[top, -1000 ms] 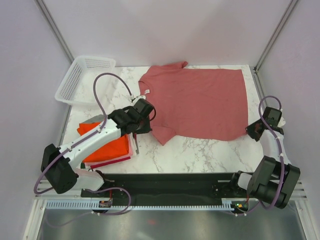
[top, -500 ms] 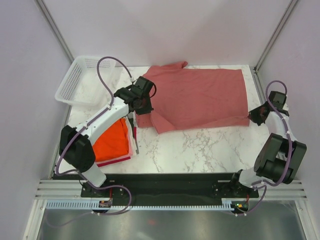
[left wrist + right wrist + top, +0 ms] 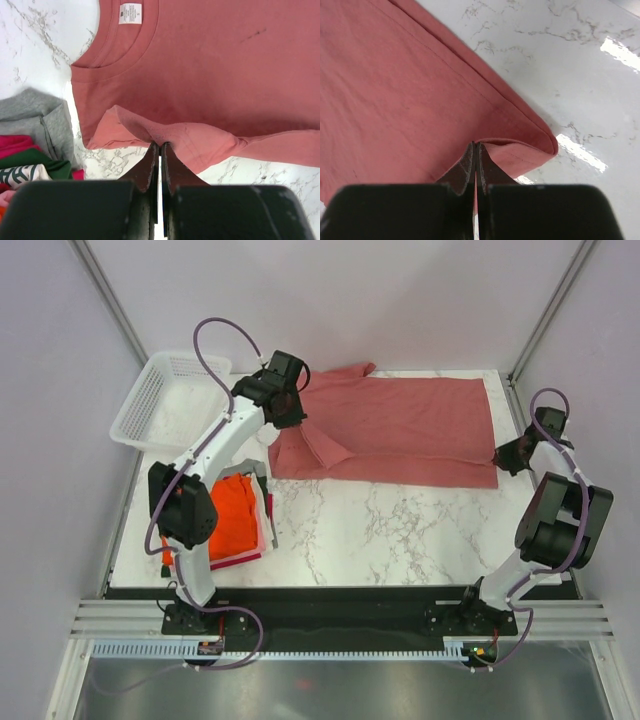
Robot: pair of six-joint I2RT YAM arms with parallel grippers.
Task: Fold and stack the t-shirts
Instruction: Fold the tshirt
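left gripper [image 3: 160,145] pinches pink-red t-shirt [image 3: 210,65] sleeve fold; right gripper [image 3: 475,146] apparently clamps hem corner

Top view wide; wrists close, sharing t-shirt [image 3: 400,435].

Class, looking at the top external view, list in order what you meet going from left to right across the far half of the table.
white mesh basket → left tool, pinching the shirt's edge → dusty-red t-shirt → right tool, pinching its other edge
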